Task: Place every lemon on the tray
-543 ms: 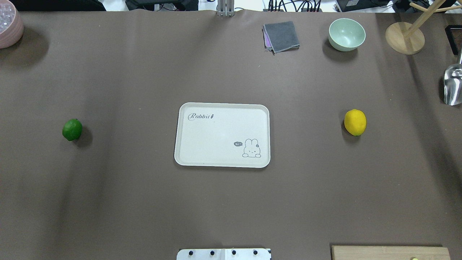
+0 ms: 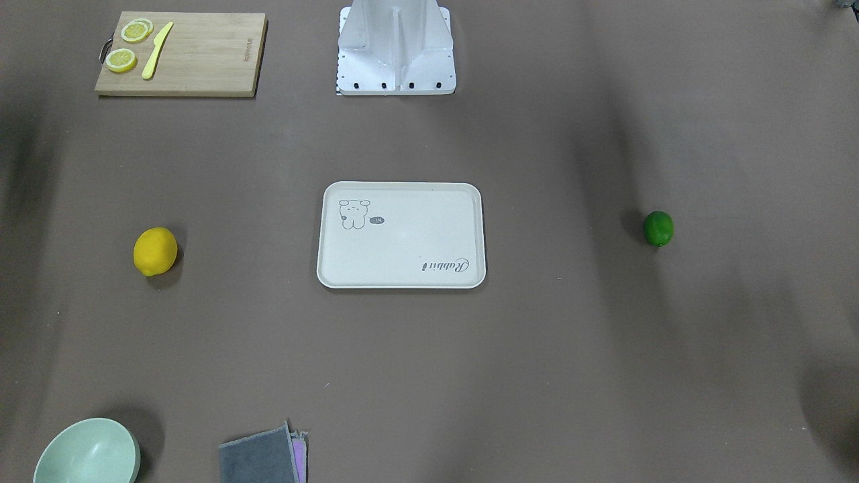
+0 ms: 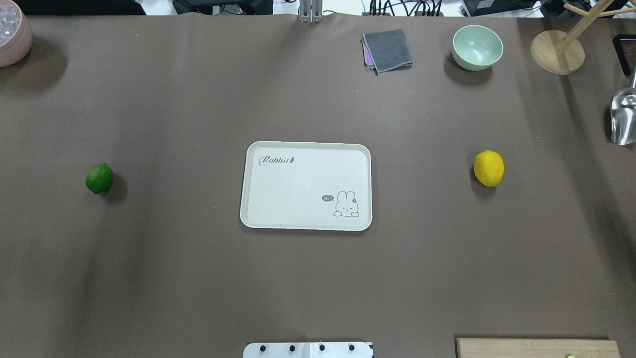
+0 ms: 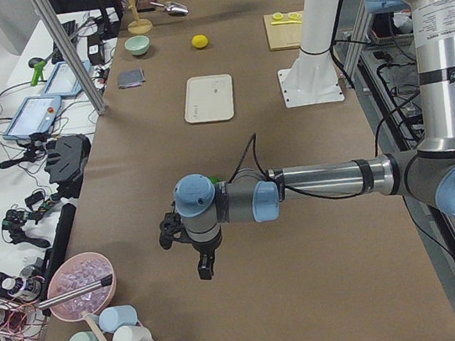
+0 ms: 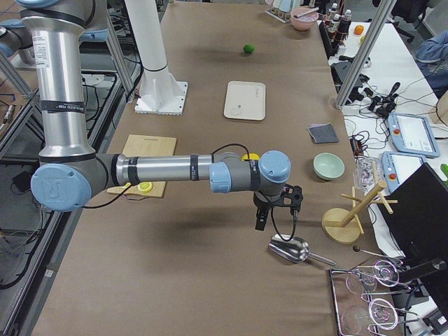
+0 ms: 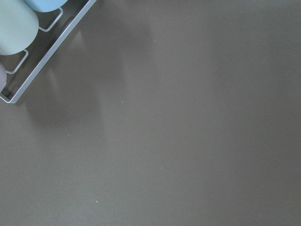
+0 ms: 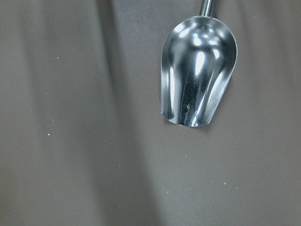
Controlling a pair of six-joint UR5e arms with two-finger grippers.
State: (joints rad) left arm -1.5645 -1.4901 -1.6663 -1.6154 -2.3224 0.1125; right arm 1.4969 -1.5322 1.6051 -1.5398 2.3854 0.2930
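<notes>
The off-white tray (image 3: 298, 186) lies at the table's middle with nothing on it; it also shows in the front view (image 2: 402, 248). The yellow lemon (image 3: 489, 168) sits on the table to the tray's right in the overhead view, and at the left in the front view (image 2: 155, 251). The green lemon (image 3: 99, 178) sits far to the tray's left, well apart (image 2: 658, 228). My left gripper (image 4: 205, 267) hangs over bare table beyond the green lemon. My right gripper (image 5: 260, 222) hangs beyond the yellow lemon, near a metal scoop. I cannot tell whether either is open or shut.
A wooden cutting board (image 2: 201, 54) with lemon slices and a yellow knife lies near the robot base (image 2: 396, 47). A green bowl (image 3: 477, 47), a grey cloth (image 3: 387, 49), a wooden stand (image 3: 556, 52), a metal scoop (image 7: 197, 70) and a pink bowl (image 3: 12, 35) line the far edge and ends.
</notes>
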